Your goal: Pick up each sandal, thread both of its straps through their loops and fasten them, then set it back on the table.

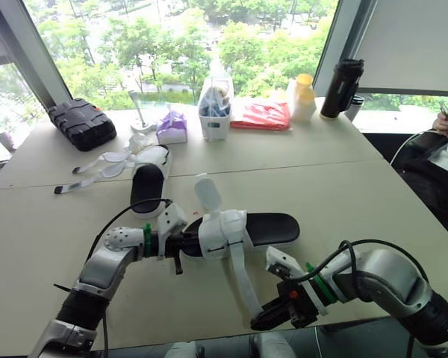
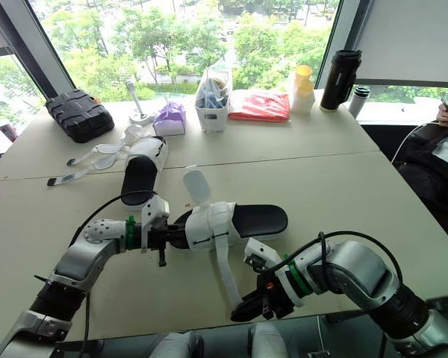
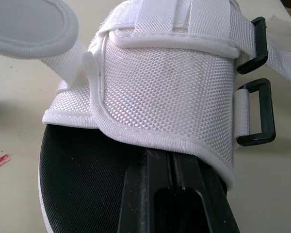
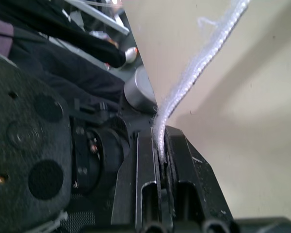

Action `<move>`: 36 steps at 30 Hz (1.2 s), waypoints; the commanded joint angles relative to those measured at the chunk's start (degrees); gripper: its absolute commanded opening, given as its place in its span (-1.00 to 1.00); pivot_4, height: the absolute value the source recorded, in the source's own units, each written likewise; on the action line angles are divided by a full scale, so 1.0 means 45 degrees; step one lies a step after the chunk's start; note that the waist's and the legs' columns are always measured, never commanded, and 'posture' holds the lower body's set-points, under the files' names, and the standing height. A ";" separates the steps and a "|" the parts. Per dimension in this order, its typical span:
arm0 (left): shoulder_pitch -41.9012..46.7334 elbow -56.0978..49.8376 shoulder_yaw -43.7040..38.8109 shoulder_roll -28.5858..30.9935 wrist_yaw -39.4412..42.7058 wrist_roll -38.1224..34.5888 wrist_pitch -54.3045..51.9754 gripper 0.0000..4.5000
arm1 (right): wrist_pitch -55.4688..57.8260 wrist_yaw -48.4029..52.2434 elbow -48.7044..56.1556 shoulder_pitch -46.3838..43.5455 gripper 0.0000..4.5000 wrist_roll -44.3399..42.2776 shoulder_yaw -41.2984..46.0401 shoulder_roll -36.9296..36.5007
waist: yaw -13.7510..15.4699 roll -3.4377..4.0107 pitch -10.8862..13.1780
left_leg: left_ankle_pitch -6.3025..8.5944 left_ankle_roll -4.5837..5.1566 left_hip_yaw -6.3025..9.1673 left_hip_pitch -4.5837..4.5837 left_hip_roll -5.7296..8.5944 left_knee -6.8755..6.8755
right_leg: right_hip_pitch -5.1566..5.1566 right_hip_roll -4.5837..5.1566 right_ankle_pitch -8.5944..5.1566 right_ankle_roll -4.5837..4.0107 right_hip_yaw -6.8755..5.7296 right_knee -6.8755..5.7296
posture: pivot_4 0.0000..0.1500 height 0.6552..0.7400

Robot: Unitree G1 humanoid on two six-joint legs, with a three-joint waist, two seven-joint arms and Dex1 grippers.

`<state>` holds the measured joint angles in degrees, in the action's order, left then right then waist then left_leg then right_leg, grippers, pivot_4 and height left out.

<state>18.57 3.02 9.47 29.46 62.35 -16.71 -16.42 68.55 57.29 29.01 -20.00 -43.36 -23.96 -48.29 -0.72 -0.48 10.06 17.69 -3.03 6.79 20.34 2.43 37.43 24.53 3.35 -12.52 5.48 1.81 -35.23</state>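
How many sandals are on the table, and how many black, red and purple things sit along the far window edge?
Sandals: 2
Black: 2, a case and a flask
Red: 1, a bag
Purple: 1, a pouch
Total: 6

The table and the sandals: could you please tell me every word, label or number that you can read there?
No text can be read.
The purple pack, red packet and black flask: any print is too small to read.
The sandal in the left wrist view: plain white weave, no label; its strap is bare too.
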 commanded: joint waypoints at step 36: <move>0.0319 0.1261 0.0694 -0.0077 -0.0036 0.0942 0.0823 -1.00 | -0.1327 -0.0964 -1.0784 -0.8096 0.91 0.2780 0.2116 0.4757 | 0.0009 0.0019 -0.0012 | 0.0000 0.0001 0.0017 -0.0005 0.0029 0.0076 | -0.0024 0.0031 0.0016 -0.0010 -0.0011 -0.0055 | 1.00 1.00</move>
<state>21.02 7.46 11.35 28.82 62.88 -14.23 -10.96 62.90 55.58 -17.56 -54.48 -32.13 -16.73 -27.76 -0.68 -0.39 10.01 17.69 -3.03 6.87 20.31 2.56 37.78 24.43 3.48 -12.44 5.43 1.75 -35.48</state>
